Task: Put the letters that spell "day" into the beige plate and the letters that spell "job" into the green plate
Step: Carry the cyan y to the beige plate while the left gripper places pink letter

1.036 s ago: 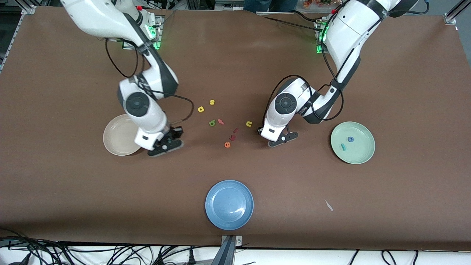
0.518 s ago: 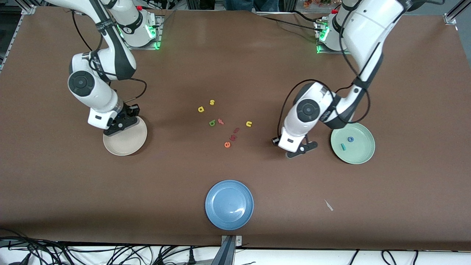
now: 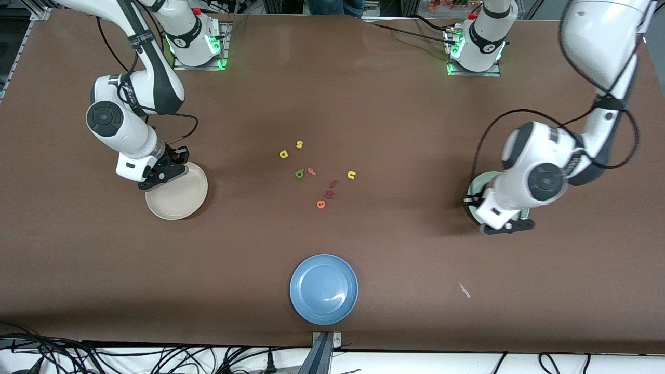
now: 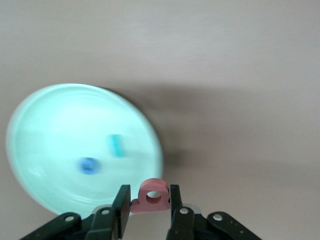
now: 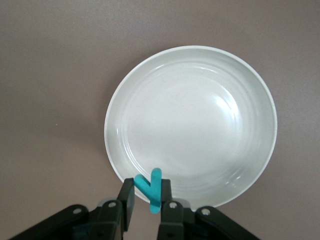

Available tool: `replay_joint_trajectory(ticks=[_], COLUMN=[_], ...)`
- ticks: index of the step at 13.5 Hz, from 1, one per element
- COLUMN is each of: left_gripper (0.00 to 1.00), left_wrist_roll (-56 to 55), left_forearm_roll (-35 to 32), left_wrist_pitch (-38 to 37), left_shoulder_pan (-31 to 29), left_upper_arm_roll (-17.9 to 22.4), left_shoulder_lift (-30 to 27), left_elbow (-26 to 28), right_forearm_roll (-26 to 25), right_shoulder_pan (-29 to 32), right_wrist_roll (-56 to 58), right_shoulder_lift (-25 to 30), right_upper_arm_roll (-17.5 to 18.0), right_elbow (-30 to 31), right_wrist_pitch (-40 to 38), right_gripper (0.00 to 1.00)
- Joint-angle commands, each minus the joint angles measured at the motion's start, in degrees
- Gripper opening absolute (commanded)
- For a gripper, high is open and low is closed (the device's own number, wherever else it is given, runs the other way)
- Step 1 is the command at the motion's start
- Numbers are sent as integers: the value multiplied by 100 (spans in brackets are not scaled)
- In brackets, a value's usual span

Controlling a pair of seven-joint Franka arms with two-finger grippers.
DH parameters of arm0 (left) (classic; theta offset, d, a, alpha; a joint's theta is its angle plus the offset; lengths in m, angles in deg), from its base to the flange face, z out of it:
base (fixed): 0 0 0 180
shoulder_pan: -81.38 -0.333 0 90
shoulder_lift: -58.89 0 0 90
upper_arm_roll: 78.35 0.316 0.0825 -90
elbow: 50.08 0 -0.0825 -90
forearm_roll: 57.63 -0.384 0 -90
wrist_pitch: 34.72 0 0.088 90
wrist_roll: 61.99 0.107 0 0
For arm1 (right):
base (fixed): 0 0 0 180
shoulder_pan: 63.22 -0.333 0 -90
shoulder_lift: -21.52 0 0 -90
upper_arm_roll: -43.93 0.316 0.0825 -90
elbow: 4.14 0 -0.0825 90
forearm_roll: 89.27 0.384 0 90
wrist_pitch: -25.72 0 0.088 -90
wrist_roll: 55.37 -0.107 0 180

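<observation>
My left gripper (image 3: 506,227) hangs over the green plate's (image 3: 476,184) rim, shut on the pinkish-red "b" (image 4: 152,195). In the left wrist view the green plate (image 4: 50,130) holds the teal "j" (image 4: 116,145) and the blue "o" (image 4: 88,165). My right gripper (image 3: 160,175) is over the rim of the beige plate (image 3: 182,200), shut on the teal "y" (image 5: 151,192). That plate (image 5: 200,115) has nothing lying in it. The yellow "a" (image 3: 283,154) and green "d" (image 3: 300,173) lie mid-table.
Other loose letters lie mid-table: a yellow "s" (image 3: 299,144), red "f" (image 3: 311,171), yellow "n" (image 3: 351,175), orange "e" (image 3: 321,204) and two small red pieces (image 3: 331,188). A blue plate (image 3: 323,289) sits near the front edge, with a pale scrap (image 3: 464,290) beside it.
The left arm swung away from the mid-table letters to the green plate. The right gripper crossed from beside the beige plate to over its rim at the right arm's end.
</observation>
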Motion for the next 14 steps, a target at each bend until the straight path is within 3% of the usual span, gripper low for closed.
replay_joint_trajectory(ticks=[1, 5, 8, 12, 14], left_gripper=[14, 14, 15, 25, 98], left_wrist_roll=[1108, 1866, 1858, 1682, 1787], left_forearm_roll=[48, 4, -22, -22, -22], left_wrist_pitch=[-87, -17, 114, 212, 125], left_shoulder_pan=[-547, -1356, -1419, -1367, -1437], left_upper_arm_roll=[-97, -97, -62, -53, -70], left_shoulder_lift=[-56, 233, 514, 647, 551], left_elbow=[324, 395, 378, 343, 317], right_forearm_roll=[77, 86, 165, 236, 244], right_shoulder_pan=[32, 32, 23, -415, -705], right_wrist_roll=[138, 112, -107, -1449, -2205], right_shoulder_lift=[15, -2, -90, -336, -459], right_upper_arm_roll=[-10, -10, 25, 411, 561], right_elbow=[79, 61, 44, -62, -219], right_wrist_pitch=[129, 138, 199, 427, 455], right_gripper=[29, 30, 34, 39, 42])
